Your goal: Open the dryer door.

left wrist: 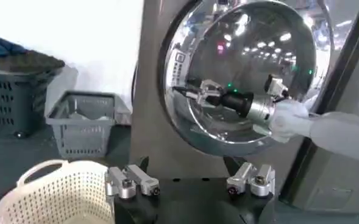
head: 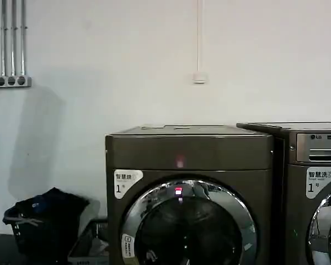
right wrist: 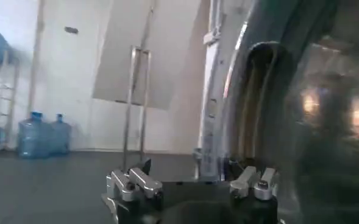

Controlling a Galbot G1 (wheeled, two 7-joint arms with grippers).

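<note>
Against the white wall [head: 127,66], a dark basket [head: 38,232] holds clothes; both claws released.

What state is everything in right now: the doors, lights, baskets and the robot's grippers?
dryer door: looks shut.
dryer: red light lit.
LG machine's door: shut.
right gripper: open, at the dryer door's rim.
left gripper: open, holding nothing, back from the door.
dark basket: heaped with clothes.
white basket: looks empty.
</note>
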